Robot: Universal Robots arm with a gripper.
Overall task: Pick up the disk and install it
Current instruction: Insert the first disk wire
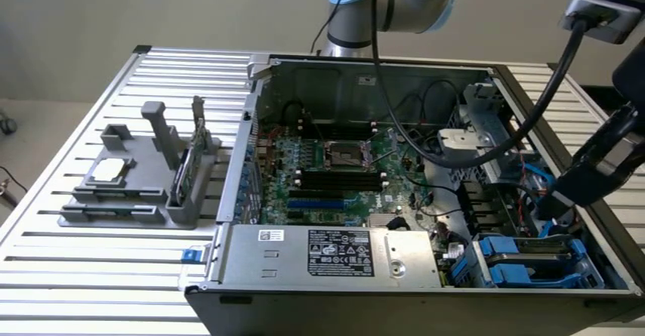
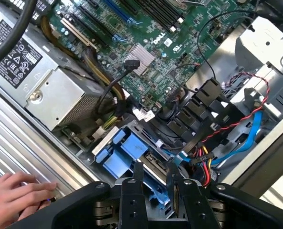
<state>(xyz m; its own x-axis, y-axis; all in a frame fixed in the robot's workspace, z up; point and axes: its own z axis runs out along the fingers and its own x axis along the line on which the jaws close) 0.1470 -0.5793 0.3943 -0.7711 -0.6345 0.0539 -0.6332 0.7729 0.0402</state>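
Note:
The disk [image 1: 532, 259] in its blue carrier lies in the drive bay at the near corner of the open computer case [image 1: 242, 140], on the exterior view's right. In the wrist view the disk [image 2: 123, 153] sits just beyond my fingertips [image 2: 138, 175], partly hidden by them. My gripper [image 2: 155, 179] hangs over that bay with its two black fingers set apart. Nothing shows clamped between them, and blue plastic of the carrier shows through the gap. In the exterior view my gripper [image 1: 594, 177] hangs above the case's right side.
A silver power supply [image 1: 333, 254] sits beside the bay, with the green motherboard [image 1: 337, 166] behind it. Red, black and blue cables [image 2: 236, 136] crowd the bay's far side. A grey fixture [image 1: 141, 177] stands on the slatted table. A person's hand [image 2: 17, 198] rests on the table by the case.

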